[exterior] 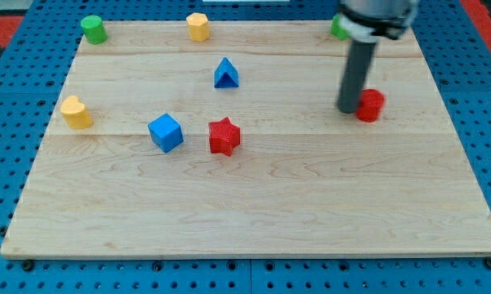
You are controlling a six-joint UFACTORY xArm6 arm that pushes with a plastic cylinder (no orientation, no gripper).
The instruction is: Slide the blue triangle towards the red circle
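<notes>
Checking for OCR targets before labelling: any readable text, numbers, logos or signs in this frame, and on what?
None readable.
Blocks: blue triangle, red circle, red star, blue cube, two yellow blocks, two green blocks carry no markings.
Wooden board: grain only.
Rod above my tip: plain dark, no label.

Pale wooden board (253,212) on a blue perforated surface (8,90), under even light.
</notes>
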